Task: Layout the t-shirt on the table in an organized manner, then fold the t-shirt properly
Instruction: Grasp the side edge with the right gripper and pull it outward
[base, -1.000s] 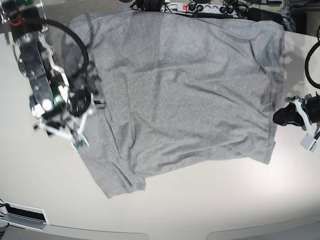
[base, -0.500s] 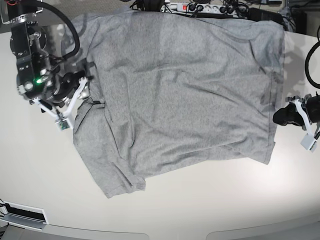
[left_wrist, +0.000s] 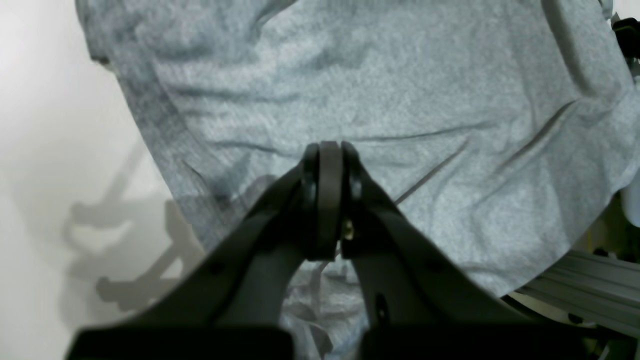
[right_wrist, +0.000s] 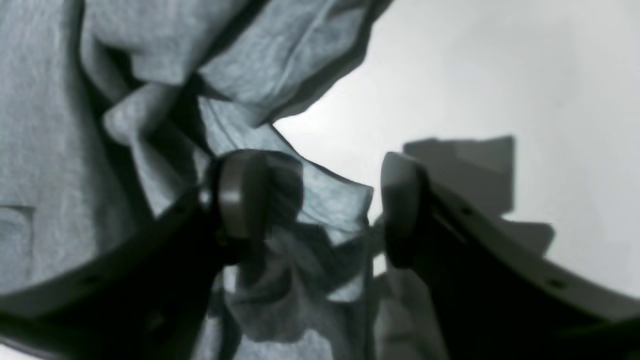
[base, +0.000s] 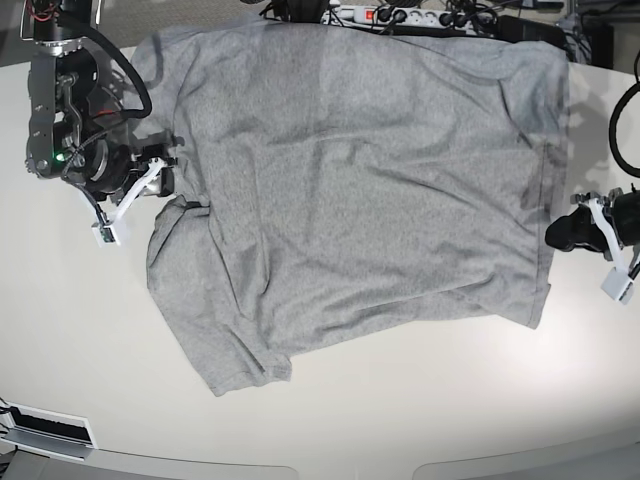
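Off-white counter (base: 400, 420): grey t-shirt (base: 350, 190) spread flat. Right end effector (right_wrist: 320, 210) has moved down, jaws apart astride bunched sleeve. Left end effector (left_wrist: 327, 200) unmoved, closed, empty.

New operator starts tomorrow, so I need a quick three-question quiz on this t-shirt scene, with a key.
1. True or false: the left gripper has its jaws closed with no cloth between them.
2. Which side of the t-shirt faces up: A) black lettering, B) plain grey, C) it is rolled into a ball?
3. What lies between the fingers of the right gripper, and are the jaws apart or together?

Key
1. True; it sits over the shirt's edge by the table, pinching nothing.
2. B.
3. A bunched fold of shirt fabric; the jaws stand apart, not clamped on it.
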